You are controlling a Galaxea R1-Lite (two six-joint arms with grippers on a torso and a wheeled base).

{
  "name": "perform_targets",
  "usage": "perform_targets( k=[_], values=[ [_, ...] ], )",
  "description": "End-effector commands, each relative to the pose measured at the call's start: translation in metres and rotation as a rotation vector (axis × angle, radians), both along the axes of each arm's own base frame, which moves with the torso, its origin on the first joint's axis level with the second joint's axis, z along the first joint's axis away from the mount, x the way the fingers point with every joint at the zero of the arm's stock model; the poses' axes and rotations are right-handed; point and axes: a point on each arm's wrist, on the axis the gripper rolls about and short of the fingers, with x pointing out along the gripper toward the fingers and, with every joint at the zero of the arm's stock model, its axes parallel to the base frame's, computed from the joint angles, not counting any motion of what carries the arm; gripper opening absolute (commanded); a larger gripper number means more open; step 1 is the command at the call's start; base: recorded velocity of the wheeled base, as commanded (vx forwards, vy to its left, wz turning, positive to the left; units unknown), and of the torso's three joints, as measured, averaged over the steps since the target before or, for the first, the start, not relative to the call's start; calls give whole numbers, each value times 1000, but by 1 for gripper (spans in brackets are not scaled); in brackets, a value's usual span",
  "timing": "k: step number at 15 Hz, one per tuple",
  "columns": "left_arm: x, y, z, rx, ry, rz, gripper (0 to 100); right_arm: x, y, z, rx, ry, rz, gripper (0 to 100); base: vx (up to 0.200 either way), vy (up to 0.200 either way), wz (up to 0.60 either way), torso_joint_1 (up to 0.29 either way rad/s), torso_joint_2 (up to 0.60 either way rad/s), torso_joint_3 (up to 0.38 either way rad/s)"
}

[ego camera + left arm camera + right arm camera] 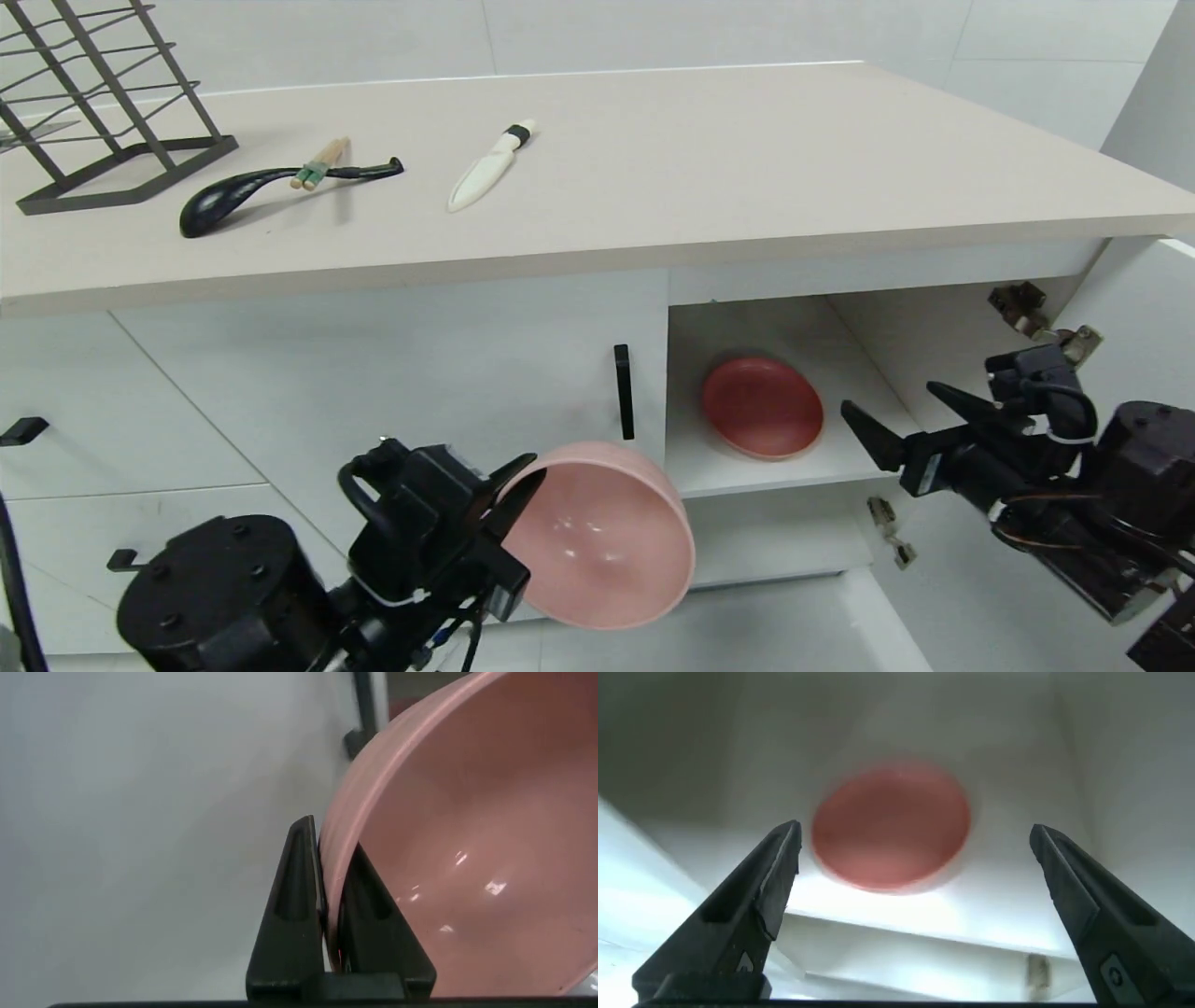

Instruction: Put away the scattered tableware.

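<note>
My left gripper point(518, 476) is shut on the rim of a pink bowl point(602, 537), held in front of the closed cabinet door, left of the open compartment. The wrist view shows its fingers point(304, 891) pinching the pink bowl point(467, 840) wall. A red plate point(763, 407) lies on the shelf inside the open cabinet. My right gripper point(901, 415) stands open just right of the shelf's front, pointed at the red plate point(892, 826). On the countertop lie a black ladle point(243, 191), wooden chopsticks point(319, 163) and a cream knife point(487, 170).
A dark wire dish rack point(98, 93) stands at the counter's back left. The cabinet door handle point(624, 392) is just above the bowl. The open cabinet door point(1134, 308) with its hinges point(1022, 308) is beside my right arm.
</note>
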Motion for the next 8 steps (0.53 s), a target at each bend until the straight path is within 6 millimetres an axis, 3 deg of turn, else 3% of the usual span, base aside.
perform_targets(
  k=[1, 3, 8],
  values=[
    [5, -19, -5, 8, 4, -30, 0, -37, -14, 25, -4, -97, 2, 100, 0, 0, 0, 0, 0, 0],
    [6, -45, -13, 14, 8, -33, 0, -56, -21, 22, -85, -106, -3, 100, 0, 0, 0, 0, 0, 0],
    [25, -92, -15, -42, -41, -15, 0, -69, -27, 26, -73, -128, -6, 100, 0, 0, 0, 0, 0, 0]
  ],
)
